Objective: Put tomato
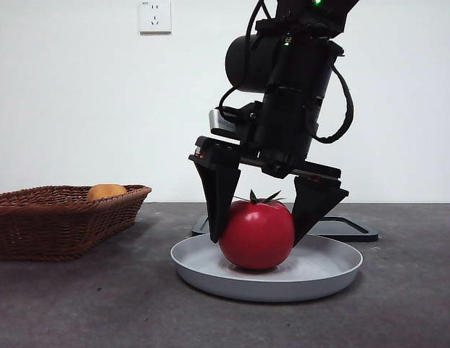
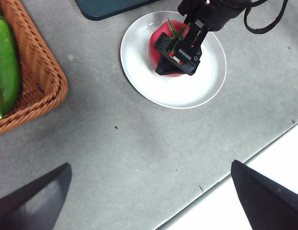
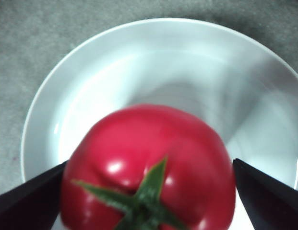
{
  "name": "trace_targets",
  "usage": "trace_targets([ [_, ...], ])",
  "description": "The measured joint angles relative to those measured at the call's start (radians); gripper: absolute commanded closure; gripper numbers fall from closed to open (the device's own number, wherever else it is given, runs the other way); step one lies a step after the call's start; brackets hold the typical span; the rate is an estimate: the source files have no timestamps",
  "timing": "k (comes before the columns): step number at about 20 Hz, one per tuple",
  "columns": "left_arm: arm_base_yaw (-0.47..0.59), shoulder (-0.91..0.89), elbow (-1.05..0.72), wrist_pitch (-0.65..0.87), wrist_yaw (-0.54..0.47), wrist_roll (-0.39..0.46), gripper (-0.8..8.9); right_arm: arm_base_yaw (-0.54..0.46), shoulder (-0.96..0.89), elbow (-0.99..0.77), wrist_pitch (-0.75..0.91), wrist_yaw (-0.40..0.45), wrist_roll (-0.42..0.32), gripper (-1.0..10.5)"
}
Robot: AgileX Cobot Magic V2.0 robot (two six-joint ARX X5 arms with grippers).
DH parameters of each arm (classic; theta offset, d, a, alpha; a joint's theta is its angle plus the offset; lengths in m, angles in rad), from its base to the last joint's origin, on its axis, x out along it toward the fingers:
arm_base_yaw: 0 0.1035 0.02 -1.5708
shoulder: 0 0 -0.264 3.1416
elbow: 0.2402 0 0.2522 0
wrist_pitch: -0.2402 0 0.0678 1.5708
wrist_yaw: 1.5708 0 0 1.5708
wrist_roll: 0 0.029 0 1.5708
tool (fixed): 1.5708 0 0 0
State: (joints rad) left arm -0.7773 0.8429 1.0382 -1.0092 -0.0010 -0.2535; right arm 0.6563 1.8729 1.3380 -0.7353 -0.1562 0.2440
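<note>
- The glossy round red tomato with a green star-shaped stem (image 1: 257,233) sits upright in the shallow pale grey round plate (image 1: 333,272), near its middle.
- The right gripper (image 1: 262,217) straddles the tomato from above, one black jaw on each flank. The front view shows both jaws at or just off the skin, and I cannot tell whether they press on it.
- The left gripper (image 2: 149,191) waits well apart over bare grey table, its jaws spread wide with nothing between.
- A brown woven wicker basket (image 1: 65,217) stands off to the side, holding an orange-yellow round fruit (image 1: 106,191) and a long green pepper (image 2: 7,67).
- Judged step: the grasp is about to close, the tomato resting on the plate.
- The next move likely calls for closing the jaws on the tomato and lifting it off the plate.
</note>
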Motion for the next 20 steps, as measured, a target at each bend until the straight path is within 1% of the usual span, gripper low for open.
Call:
trace_targets([
  [1,0.0,-0.006,0.0,-0.002,0.0,0.0,2.83,0.003,0.0,0.0,0.006,0.0,0.001,5.6],
  [2,0.0,-0.011,0.0,-0.003,0.0,0.0,2.83,0.005,0.0,0.0,0.007,0.0,0.001,6.4],
  [3,0.0,-0.014,0.0,-0.004,0.0,0.0,2.83,0.006,0.0,0.0,0.006,0.0,0.0,6.8],
  [8,0.0,-0.019,0.0,-0.004,0.0,0.004,2.83,0.003,0.0,0.012,-0.014,0.003,0.001,7.0],
  [11,0.0,-0.019,0.0,-0.003,0.0,0.009,2.83,-0.021,0.0,0.092,-0.053,0.018,-0.003,6.9],
  [17,0.0,-0.019,0.0,-0.003,0.0,0.012,2.83,-0.147,0.002,0.286,-0.072,0.023,-0.032,6.9],
  [20,0.0,-0.019,0.0,-0.003,0.0,0.012,2.83,-0.212,0.049,0.407,-0.102,0.024,-0.042,6.9],
])
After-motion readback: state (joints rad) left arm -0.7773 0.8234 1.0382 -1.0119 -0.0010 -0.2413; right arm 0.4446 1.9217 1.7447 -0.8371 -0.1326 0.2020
